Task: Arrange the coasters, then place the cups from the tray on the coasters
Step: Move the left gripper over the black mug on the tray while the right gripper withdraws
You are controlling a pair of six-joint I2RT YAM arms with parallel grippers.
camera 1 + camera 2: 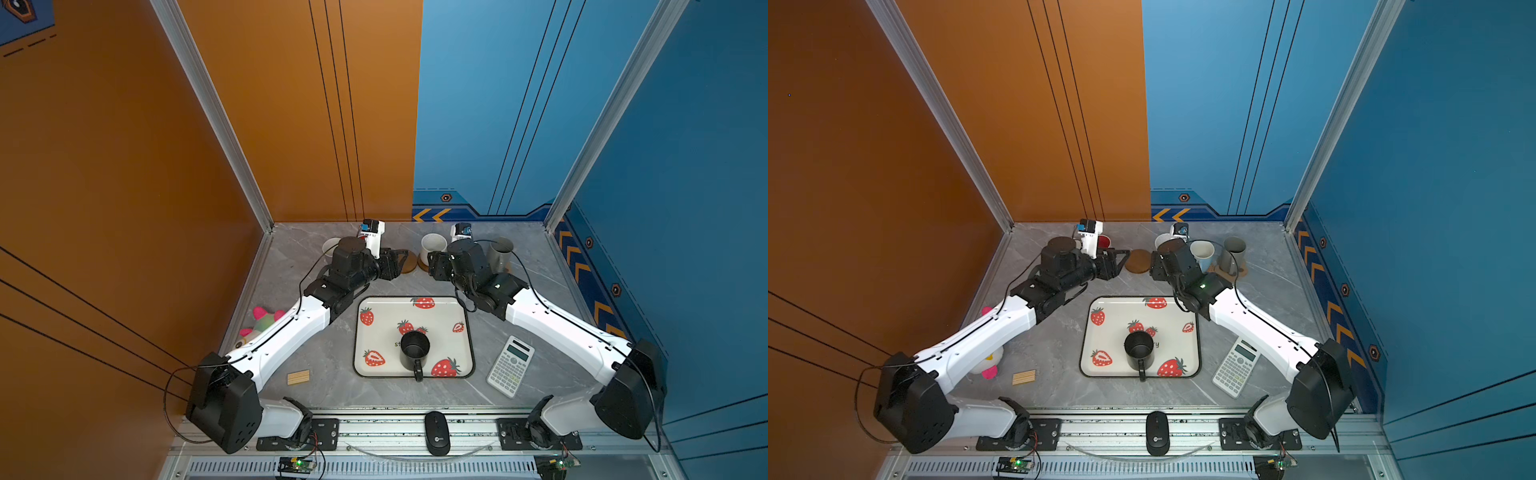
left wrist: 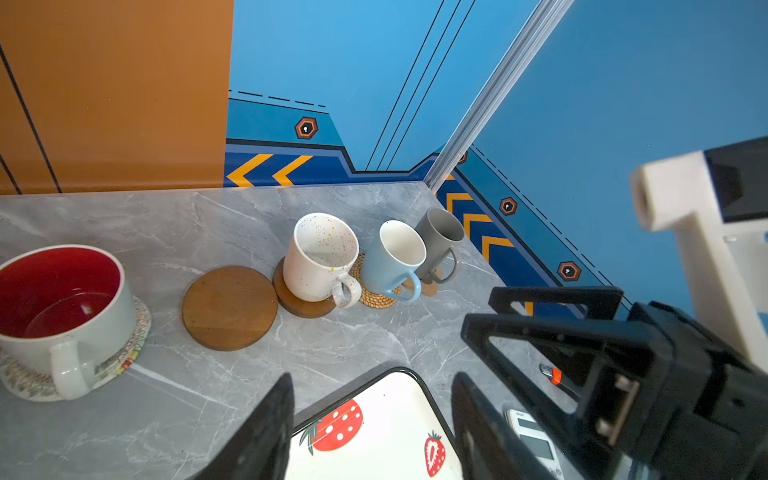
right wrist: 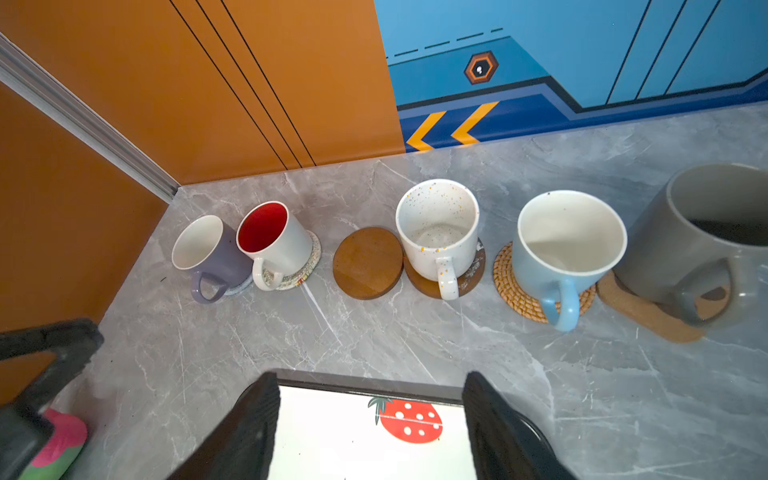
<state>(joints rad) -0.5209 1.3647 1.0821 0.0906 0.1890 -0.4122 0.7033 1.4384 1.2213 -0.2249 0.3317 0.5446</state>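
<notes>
Along the back wall of the grey marble tabletop [image 3: 365, 340], five mugs stand in a row, each on its own coaster: the lavender mug [image 3: 212, 253] on a grey-blue woven mat [image 3: 243, 286], the red-lined white mug [image 3: 274, 241] on a cream woven mat [image 3: 309, 264], the speckled mug [image 3: 436, 232] on a wooden disc [image 3: 473, 274], the light blue mug [image 3: 561, 245] on a rattan round [image 3: 509, 286] and the grey mug [image 3: 698, 237] on a brown paw-shaped mat [image 3: 648, 311]. Between the red-lined and speckled mugs lies a bare wooden disc [image 3: 367, 262], seemingly touching its twin and evidently kept free for the last cup. That cup is the black mug [image 1: 414, 351], a dark, glossy cylinder standing upright near the middle of the strawberry tray's front edge, its handle turned toward the arms' bases. The left gripper [image 2: 372, 384] and right gripper [image 3: 370, 380] both hang over the tray's far edge with jaws spread and nothing between them, probably poised so that either can fetch the black mug.
</notes>
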